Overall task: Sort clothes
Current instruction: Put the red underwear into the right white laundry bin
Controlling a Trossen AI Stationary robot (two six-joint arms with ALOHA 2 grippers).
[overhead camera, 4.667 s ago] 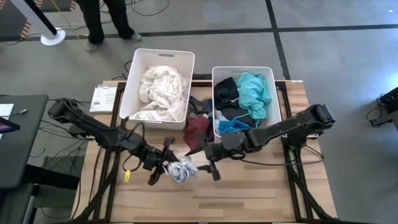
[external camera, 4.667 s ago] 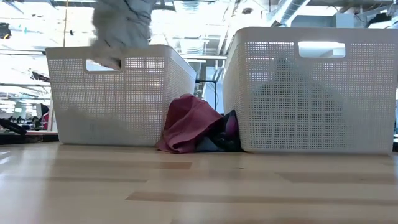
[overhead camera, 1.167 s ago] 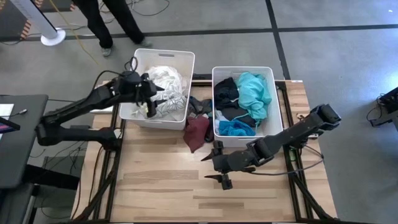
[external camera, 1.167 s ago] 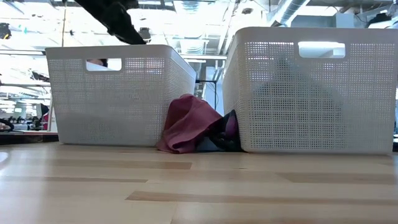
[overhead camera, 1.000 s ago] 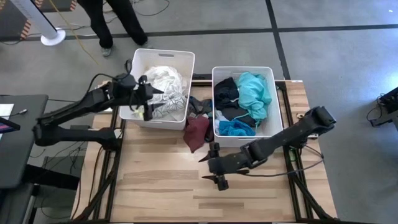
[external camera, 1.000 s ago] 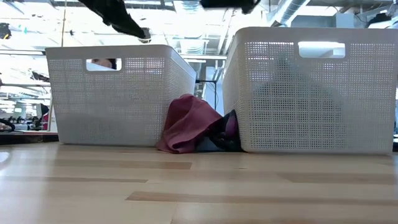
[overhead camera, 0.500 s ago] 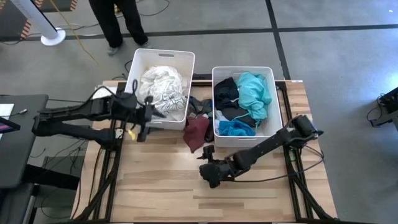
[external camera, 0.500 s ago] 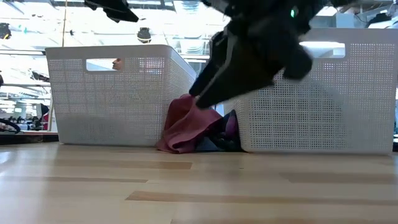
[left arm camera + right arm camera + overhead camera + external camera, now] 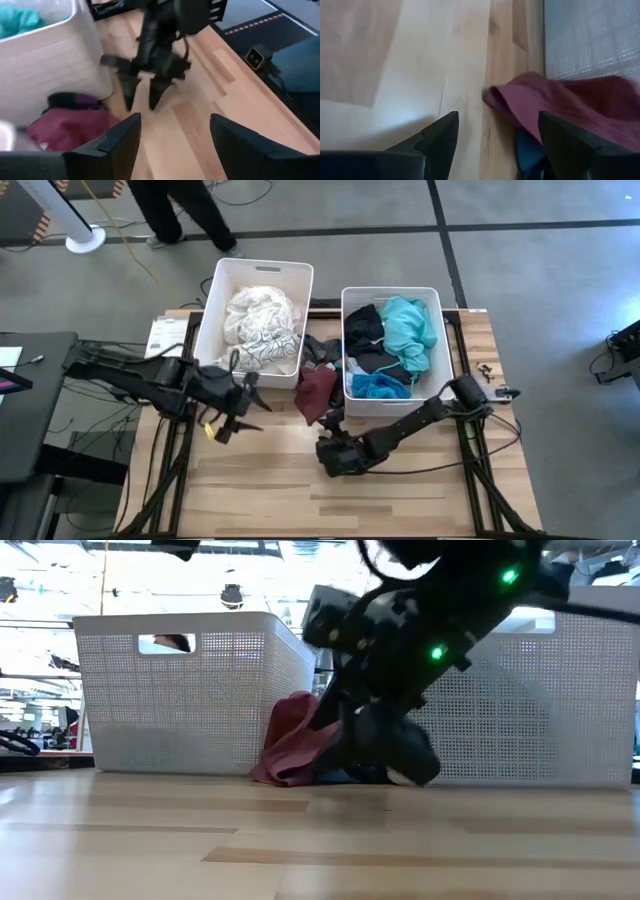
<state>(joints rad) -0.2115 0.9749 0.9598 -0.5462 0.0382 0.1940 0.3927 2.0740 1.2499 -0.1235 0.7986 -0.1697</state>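
Observation:
A maroon garment lies on the table in the gap between two white bins, with dark cloth behind it. The left bin holds white and patterned clothes. The right bin holds teal, black and blue ones. My right gripper is low over the table, open, its fingers just short of the maroon garment's near edge. My left gripper hangs open and empty over the table in front of the left bin, facing the right gripper.
Bare wooden table stretches in front of both bins toward the near edge. A paper sheet lies at the table's far left corner. A person stands on the floor beyond the left bin.
My left gripper has swung out from over the left bin toward the table's near edge and down, and now hangs over the table in front of that bin. My right gripper has sunk to the table and rolled, its fingers now pointing at the maroon garment.

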